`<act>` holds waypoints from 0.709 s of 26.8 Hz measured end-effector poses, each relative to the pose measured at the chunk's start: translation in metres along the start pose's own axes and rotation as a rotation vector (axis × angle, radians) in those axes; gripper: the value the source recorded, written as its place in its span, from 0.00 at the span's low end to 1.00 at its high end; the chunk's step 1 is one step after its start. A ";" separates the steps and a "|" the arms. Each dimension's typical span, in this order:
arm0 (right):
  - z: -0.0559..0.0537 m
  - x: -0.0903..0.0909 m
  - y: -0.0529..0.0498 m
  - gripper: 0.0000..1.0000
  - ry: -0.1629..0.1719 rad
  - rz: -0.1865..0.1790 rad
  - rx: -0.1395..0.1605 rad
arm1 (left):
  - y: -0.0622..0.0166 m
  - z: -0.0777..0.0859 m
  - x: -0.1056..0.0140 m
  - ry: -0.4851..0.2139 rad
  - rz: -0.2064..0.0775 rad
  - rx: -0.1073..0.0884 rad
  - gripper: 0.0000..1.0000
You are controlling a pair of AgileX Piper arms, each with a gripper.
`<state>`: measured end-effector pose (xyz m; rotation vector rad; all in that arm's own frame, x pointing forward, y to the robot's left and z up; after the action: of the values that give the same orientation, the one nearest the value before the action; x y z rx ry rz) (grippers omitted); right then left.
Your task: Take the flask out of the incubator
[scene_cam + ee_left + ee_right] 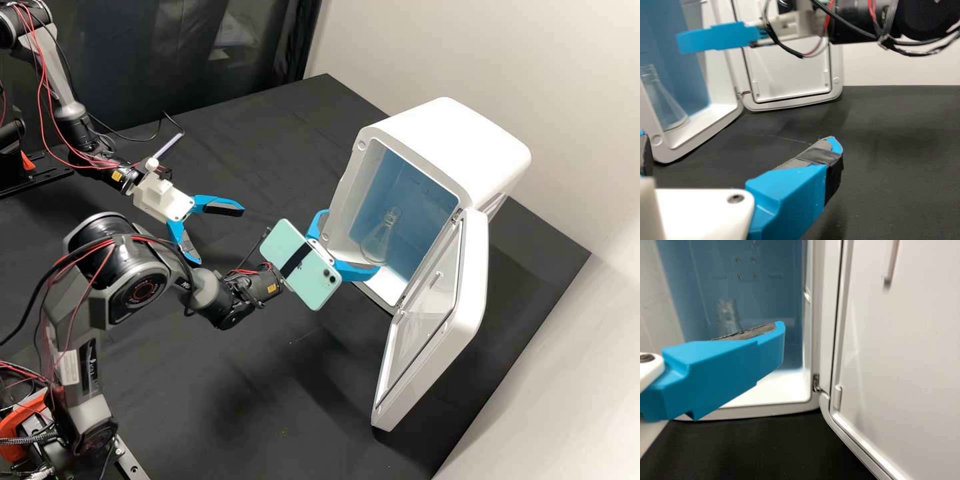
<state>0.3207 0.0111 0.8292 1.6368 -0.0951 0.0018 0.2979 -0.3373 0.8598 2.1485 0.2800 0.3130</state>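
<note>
We see the flask point(381, 233) standing inside the open incubator point(460, 153); our right jaws sit spread at its mouth, left jaws spread over the worktop point(267, 133).

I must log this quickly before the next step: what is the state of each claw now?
Left claw: open, holding nothing.
Right claw: open, at the incubator opening, flask not gripped.

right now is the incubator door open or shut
Open: the door is swung well clear of the incubator, exposing the blue interior with the flask standing upright inside.
</note>
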 end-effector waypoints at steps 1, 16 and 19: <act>0.003 0.002 -0.001 1.00 -0.010 -0.002 0.001 | 0.0003 -0.002 0.000 0.006 0.001 -0.001 1.00; 0.013 0.045 -0.001 1.00 -0.056 0.019 0.000 | 0.0010 -0.006 0.000 0.019 0.003 -0.002 1.00; 0.008 0.056 -0.004 1.00 -0.070 0.019 -0.008 | 0.0011 -0.007 0.000 0.022 0.003 -0.002 1.00</act>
<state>0.3763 0.0003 0.8278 1.6280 -0.1641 -0.0411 0.2953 -0.3325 0.8646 2.1447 0.2882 0.3386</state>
